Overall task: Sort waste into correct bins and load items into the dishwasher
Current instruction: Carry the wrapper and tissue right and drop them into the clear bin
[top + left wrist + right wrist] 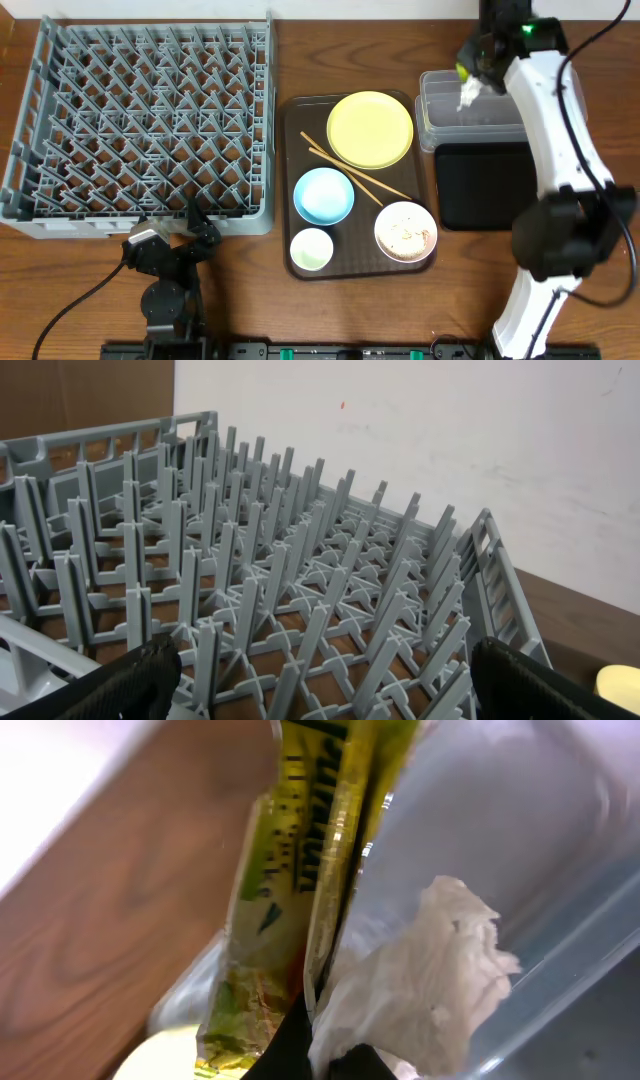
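My right gripper (472,78) hangs over the clear tub (450,120) and is shut on the green-yellow snack wrapper (300,870) together with the crumpled white tissue (420,970). Both dangle at the tub's far wall. The black tray (485,190) lies just in front of the tub. The yellow plate (369,129), chopsticks (360,177), light blue bowl (323,195), small white cup (311,249) and white bowl (405,231) holding food scraps sit on the brown tray (298,120). My left gripper (195,225) stands open at the front edge of the grey dish rack (140,120), holding nothing.
In the left wrist view the rack's upright pegs (300,580) fill the space between the two dark fingers (120,680). The right arm's white links (560,150) reach over the black tray. Bare wood table (350,310) lies in front of the brown tray.
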Controlling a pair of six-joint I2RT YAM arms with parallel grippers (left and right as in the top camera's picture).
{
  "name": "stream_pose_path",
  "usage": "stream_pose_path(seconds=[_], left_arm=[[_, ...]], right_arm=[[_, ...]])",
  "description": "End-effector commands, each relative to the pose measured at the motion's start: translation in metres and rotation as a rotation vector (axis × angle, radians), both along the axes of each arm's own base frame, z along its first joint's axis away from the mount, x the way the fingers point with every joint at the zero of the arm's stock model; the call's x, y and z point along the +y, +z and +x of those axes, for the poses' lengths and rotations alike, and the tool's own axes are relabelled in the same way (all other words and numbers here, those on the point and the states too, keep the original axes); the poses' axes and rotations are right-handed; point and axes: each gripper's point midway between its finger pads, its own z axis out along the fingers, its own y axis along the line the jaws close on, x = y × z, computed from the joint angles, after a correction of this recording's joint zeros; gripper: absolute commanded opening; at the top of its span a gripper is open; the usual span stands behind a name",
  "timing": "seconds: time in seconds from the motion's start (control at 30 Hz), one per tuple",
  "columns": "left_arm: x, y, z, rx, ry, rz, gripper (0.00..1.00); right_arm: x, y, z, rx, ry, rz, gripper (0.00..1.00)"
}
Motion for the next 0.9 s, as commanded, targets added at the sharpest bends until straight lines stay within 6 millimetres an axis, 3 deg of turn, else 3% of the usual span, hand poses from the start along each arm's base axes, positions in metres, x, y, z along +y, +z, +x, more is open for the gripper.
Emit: stream_pose_path(seconds=[0.0,0.13,0.23,0.3,0.43,0.53,0.63,0.7,0.77,0.87], left_arm=[[0.004,-0.018,-0.001,0.061,0.017,0.016,0.93],[0.004,-0.018,-0.001,0.061,0.017,0.016,0.93],[0.004,-0.018,-0.001,0.061,0.017,0.016,0.94],[0.004,-0.018,-0.001,0.061,0.017,0.016,0.93],[0.004,-0.018,-0.001,0.061,0.017,0.016,0.93],[0.004,-0.018,-0.001,0.061,0.017,0.016,0.93],[0.004,-0.018,-0.001,0.061,0.017,0.016,0.93],[0.004,-0.018,-0.001,0.061,0.017,0.016,0.93],[0.004,-0.018,-0.001,0.061,0.017,0.016,0.93],[0.004,-0.018,-0.001,0.061,0.017,0.016,0.93]], right_arm=[[-0.013,-0.027,-0.001,0.018,-0.226,0.065,0.02],[-0.017,-0.052,-0.001,0.057,-0.28,0.076,0.03],[-0.016,-0.056,-0.001,0.067,-0.278,0.078,0.05],[-0.014,-0.053,-0.001,0.06,-0.275,0.087,0.21],[-0.013,-0.039,-0.001,0.04,-0.238,0.088,0.66],[-0.013,-0.015,0.002,-0.009,-0.178,0.074,0.83],[-0.012,0.022,0.006,-0.088,-0.075,0.039,0.91],[-0.01,0.049,0.009,-0.148,0.022,0.001,0.91],[0.006,0.08,0.009,-0.202,0.217,-0.042,0.91],[0.031,0.104,-0.002,-0.23,0.436,-0.056,0.93]])
